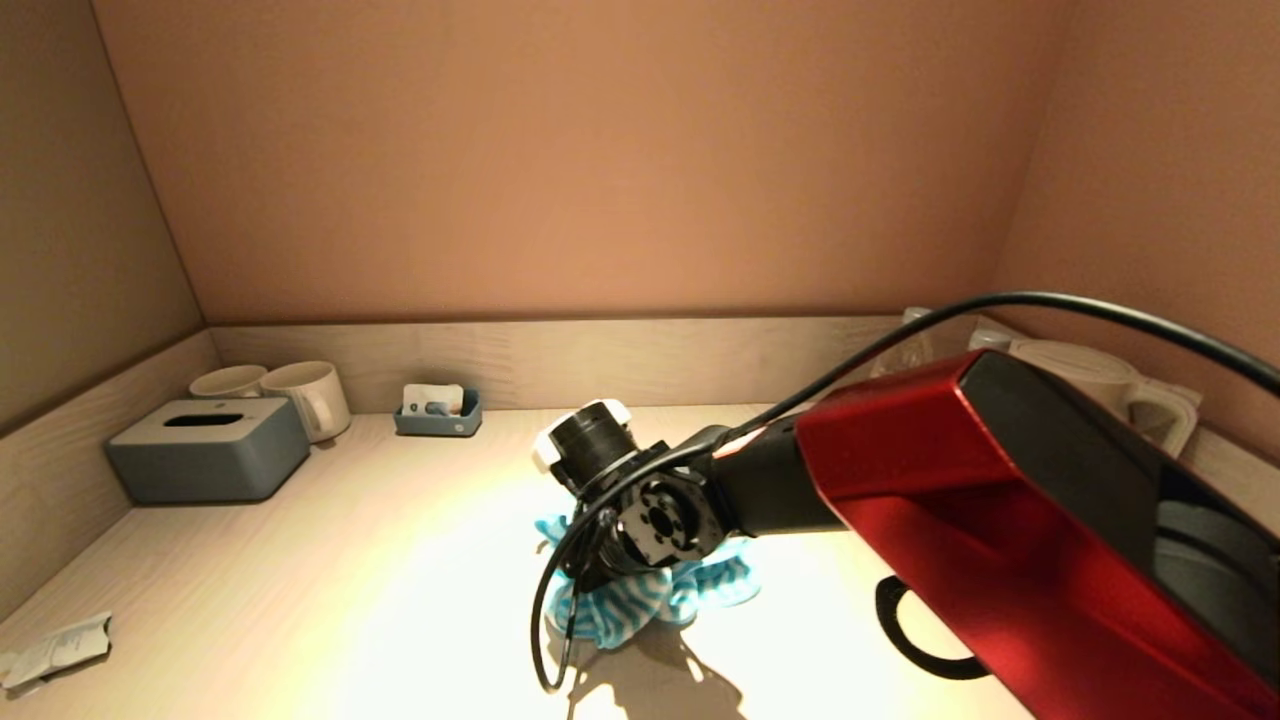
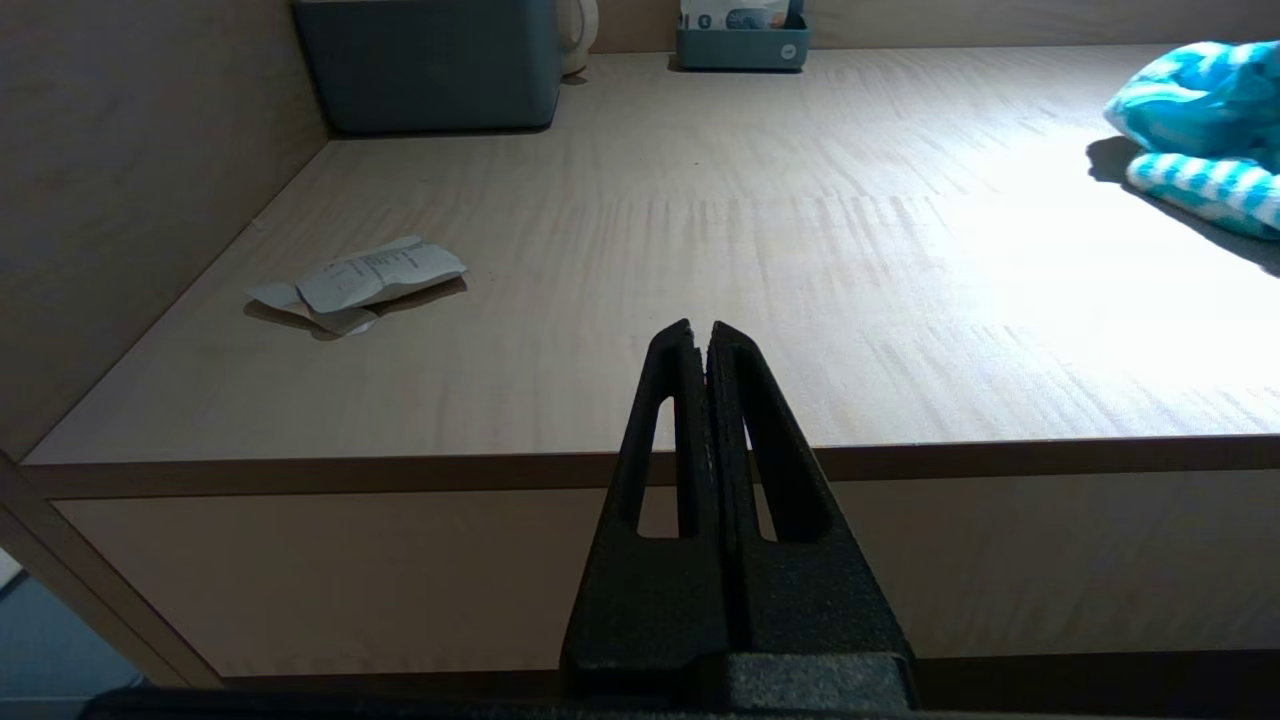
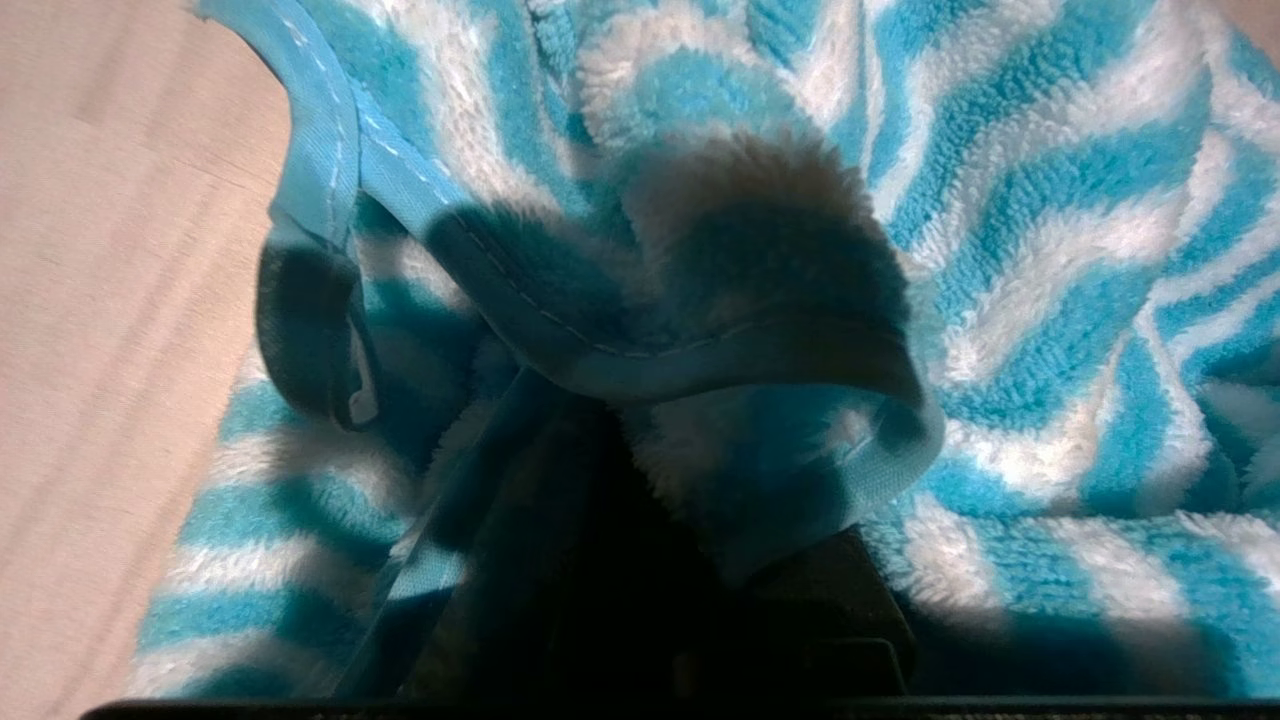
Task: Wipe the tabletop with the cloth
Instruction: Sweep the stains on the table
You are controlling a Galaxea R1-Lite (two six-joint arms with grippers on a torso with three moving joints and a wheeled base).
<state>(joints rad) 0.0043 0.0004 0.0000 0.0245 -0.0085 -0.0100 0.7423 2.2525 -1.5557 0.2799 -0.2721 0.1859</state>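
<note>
The blue-and-white striped cloth (image 1: 655, 600) lies bunched on the light wooden tabletop (image 1: 350, 580), near its middle. My right gripper (image 3: 640, 450) presses at a slant into the cloth and is shut on it; folds cover its fingertips. In the head view only the right wrist (image 1: 655, 520) shows above the cloth. The cloth also shows in the left wrist view (image 2: 1200, 130), far to one side. My left gripper (image 2: 700, 335) is shut and empty, parked low in front of the table's front edge (image 2: 400, 470).
A grey tissue box (image 1: 210, 450) and two mugs (image 1: 310, 395) stand at the back left, and a small grey tray of sachets (image 1: 437, 412) at the back wall. A white kettle (image 1: 1100, 375) stands back right. A crumpled paper packet (image 1: 55, 645) lies front left. Walls enclose three sides.
</note>
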